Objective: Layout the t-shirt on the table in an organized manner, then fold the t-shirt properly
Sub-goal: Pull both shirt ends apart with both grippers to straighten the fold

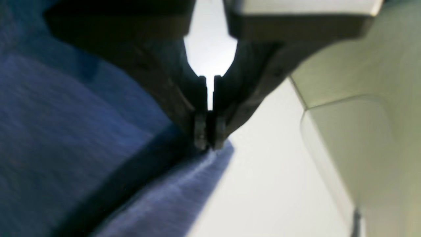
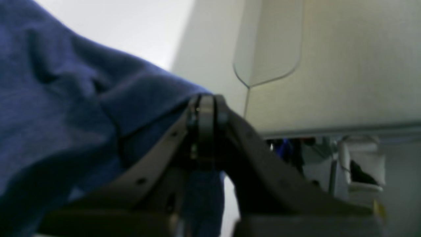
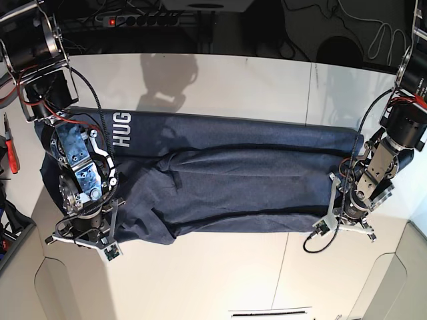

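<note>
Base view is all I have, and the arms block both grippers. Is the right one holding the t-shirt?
Observer: Yes. In the right wrist view the right gripper is shut, with t-shirt cloth running down between its fingers.
Operator: Left one?
Observer: The left wrist view shows the left gripper shut, its tips at the shirt's corner. I cannot tell whether cloth is between the pads.
Operator: Is that corner off the table?
Observer: It doesn't look so. The cloth just past the tips appears to lie on the white table, though that view is blurred.
</note>
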Robot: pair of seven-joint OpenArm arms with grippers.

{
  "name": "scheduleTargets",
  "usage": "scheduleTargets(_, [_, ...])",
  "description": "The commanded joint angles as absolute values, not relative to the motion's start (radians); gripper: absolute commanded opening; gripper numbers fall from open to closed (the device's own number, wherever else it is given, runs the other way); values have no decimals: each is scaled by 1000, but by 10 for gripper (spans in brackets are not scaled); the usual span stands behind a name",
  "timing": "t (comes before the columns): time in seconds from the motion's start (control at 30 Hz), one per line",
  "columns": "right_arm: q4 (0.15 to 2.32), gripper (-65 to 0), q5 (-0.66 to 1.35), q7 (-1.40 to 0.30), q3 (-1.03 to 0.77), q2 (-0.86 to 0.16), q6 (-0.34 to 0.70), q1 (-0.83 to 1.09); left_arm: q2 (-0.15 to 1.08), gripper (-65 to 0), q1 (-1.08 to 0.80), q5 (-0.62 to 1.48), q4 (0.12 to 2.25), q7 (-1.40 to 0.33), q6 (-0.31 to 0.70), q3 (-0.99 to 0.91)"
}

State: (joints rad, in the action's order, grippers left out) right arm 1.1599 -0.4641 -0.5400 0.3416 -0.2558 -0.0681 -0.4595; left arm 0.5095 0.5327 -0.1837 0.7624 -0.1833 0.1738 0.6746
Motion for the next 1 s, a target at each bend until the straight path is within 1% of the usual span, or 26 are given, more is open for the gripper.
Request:
scheduleTargets(0.0, [1174,-650,-482,-524,317,-254,-84,-490,524,-650,569,-170,772,-183,131,665])
scheduleTargets(0.13, [1174,-650,-480,-523,252,-240,-83,-490,533,-650,593,-88,774,-219,89,665])
scheduleTargets(0.23, [1174,-650,-478,-523,225,-241,-83,-490,532,-650,607,-73,774,-237,90,645])
scheduleTargets(0.4, [1174,-650,-478,-524,187,-241,-83,-490,532,-650,609,-6,780,-242,97,538])
scheduleTargets(0.6, [1174,-650,-479,-524,154,-259,-83,-490,533,-650,609,54,780,-282,231,372])
scheduleTargets(0.73, [1174,-650,-479,-529,150,-281,-83,-490,543,-650,609,99,780,-295,307,310])
scheduleTargets(0.8, [1174,-650,-479,-541,149,-290,-83,-490,557,-650,609,119,780,-297,327,308])
scheduleTargets(0.97, [1174,-650,-483,-572,150,-309,-83,-489,597,-650,608,145,780,-308,326,308])
